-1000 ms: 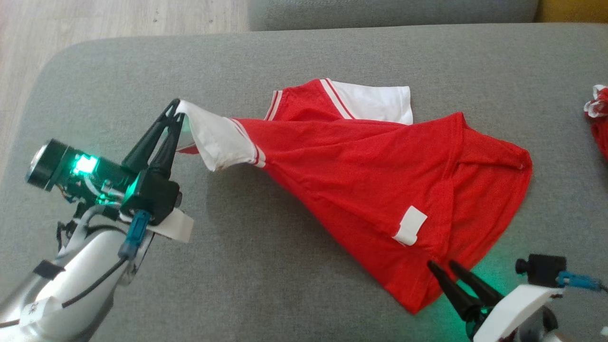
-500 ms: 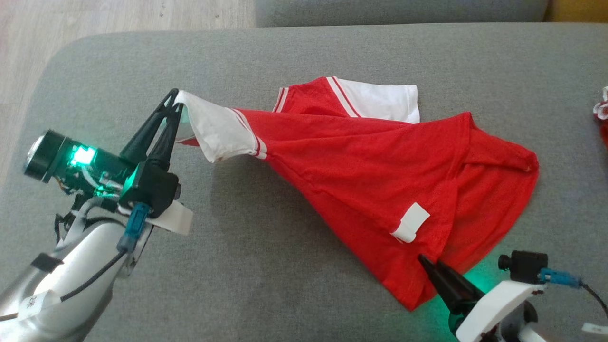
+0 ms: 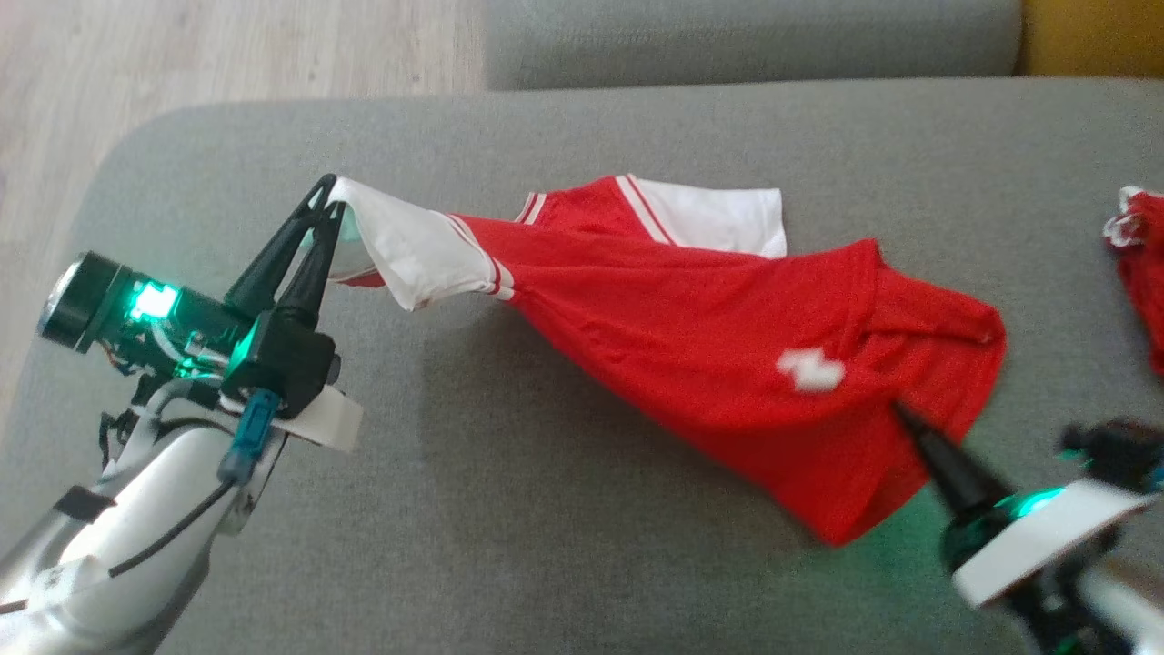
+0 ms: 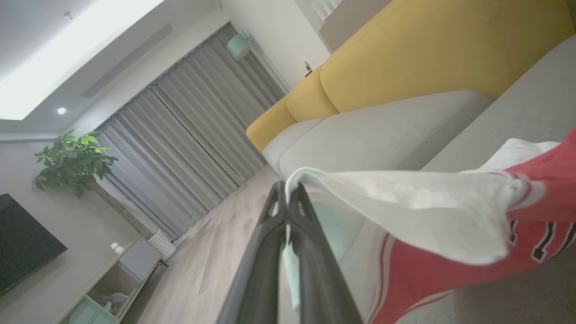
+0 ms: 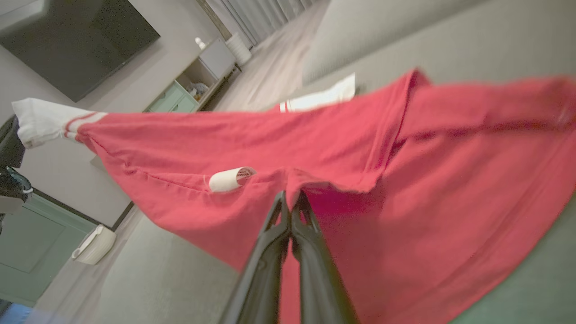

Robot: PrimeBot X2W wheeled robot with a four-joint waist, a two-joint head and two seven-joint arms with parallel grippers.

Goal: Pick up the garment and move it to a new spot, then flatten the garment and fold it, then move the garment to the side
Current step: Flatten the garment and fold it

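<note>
The garment [image 3: 727, 337] is a red shirt with white sleeves, spread over the grey couch seat [image 3: 509, 537]. My left gripper [image 3: 329, 196] is shut on the end of its white sleeve [image 3: 409, 255] and holds it off the cushion at the left. From the wrist, that sleeve [image 4: 405, 202] drapes away from the closed left gripper [image 4: 288, 191]. At the lower right my right gripper [image 3: 900, 411] is shut on the red hem fabric and lifts it. The right wrist view has the right gripper [image 5: 290, 200] pinching a red fold, with a small white label [image 5: 229, 177] beside it.
Another red and white cloth [image 3: 1141, 264] lies at the seat's right edge. The couch's grey cushion [image 3: 746, 36] runs along the top, and wooden floor [image 3: 182, 55] lies beyond the rounded left end. The couch's yellow backrest [image 4: 427, 58] stands further off.
My right gripper closed on the shirt's lower hem and raised it up and to the right, so the red cloth now hangs taut. The left gripper kept its hold on the sleeve.
</note>
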